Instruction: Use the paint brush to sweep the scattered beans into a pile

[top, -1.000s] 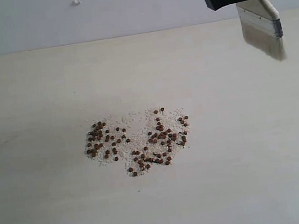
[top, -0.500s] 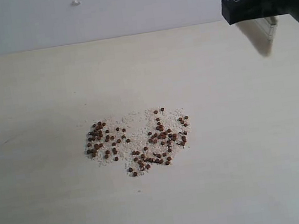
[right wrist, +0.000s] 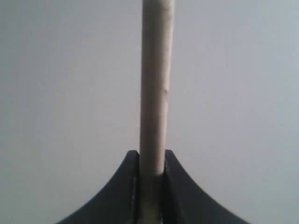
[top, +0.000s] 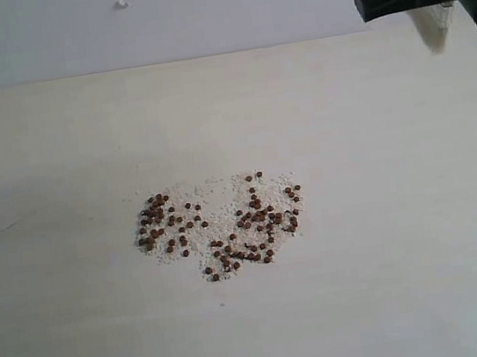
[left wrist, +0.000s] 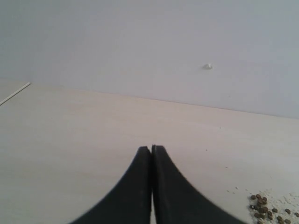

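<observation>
Exterior view: tiny round beans [top: 257, 216] dot whitish grit [top: 213, 189].

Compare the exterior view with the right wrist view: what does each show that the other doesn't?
Exterior only: the beans, spread among whitish grains on the table, far from the bristles of the paint brush up in the far right corner.
Right wrist only: the grip itself, with the right gripper clamped on the brush, seen edge-on between the jaws. No beans or table appear there.
Both: the paint brush held in the right gripper, off the table.
</observation>
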`<state>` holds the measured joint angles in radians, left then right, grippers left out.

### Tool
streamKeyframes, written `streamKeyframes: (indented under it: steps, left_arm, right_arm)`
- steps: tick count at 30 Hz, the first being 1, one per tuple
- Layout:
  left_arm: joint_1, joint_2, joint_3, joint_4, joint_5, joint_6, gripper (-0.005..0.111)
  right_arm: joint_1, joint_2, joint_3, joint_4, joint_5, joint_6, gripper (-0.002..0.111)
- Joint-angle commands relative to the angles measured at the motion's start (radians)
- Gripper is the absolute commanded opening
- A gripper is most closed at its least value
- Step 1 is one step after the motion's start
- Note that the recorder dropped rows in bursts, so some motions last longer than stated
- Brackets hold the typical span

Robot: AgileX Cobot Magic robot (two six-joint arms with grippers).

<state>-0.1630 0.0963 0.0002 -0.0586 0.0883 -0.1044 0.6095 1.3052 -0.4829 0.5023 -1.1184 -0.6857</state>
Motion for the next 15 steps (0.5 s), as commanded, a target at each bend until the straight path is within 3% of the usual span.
streamKeyframes:
  steps: [1, 15]
  left_arm:
    - [0.002, -0.004, 0.0, -0.008, 0.004, -0.003, 0.0]
    - [0.002, -0.004, 0.0, -0.008, 0.004, -0.003, 0.0]
  right_arm:
    - [0.001, 0.082, -0.075, 0.007, -0.052, -0.027, 0.0]
    - [0.001, 0.346, -0.223, 0.348, -0.103, -0.347, 0.0]
